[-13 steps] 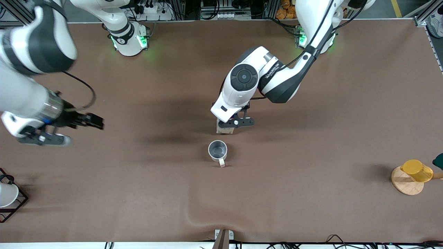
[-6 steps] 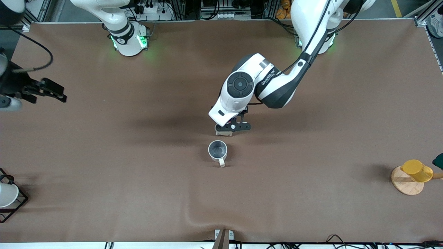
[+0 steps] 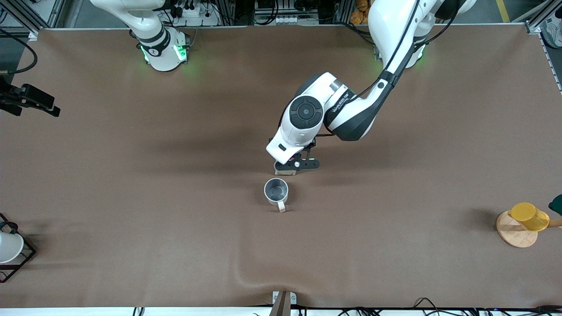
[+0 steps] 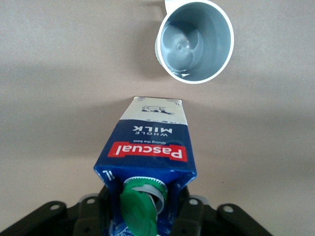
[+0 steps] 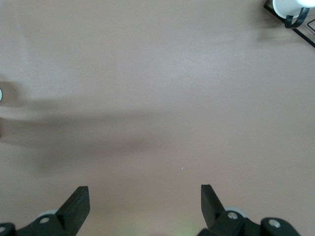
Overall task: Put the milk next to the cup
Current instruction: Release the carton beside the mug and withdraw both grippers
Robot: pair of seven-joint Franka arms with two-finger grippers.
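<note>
The milk (image 4: 149, 147), a dark-blue carton with a green cap and red label band, stands upright in my left gripper (image 4: 147, 212), which is opening around its upper part. In the front view only a beige sliver of the milk (image 3: 281, 172) shows under my left gripper (image 3: 295, 165). The cup (image 3: 276, 192), a pale grey-white mug, stands on the table just nearer to the front camera than the milk, a small gap apart; it also shows in the left wrist view (image 4: 194, 42). I cannot tell whether the carton touches the table. My right gripper (image 3: 49, 108) is open and empty at the right arm's end of the table (image 5: 145, 202).
A yellow cup (image 3: 528, 216) hangs on a wooden mug stand with a round base at the left arm's end, beside a dark green thing (image 3: 556, 204). A white cup (image 3: 8, 247) sits in a black wire rack at the right arm's end, seen also in the right wrist view (image 5: 290, 7). A cloth fold (image 3: 246, 274) lies near the front edge.
My right arm has pulled back toward its end of the table, mostly out of the front view. My left gripper has shifted slightly with the milk and less of the carton shows beneath it.
</note>
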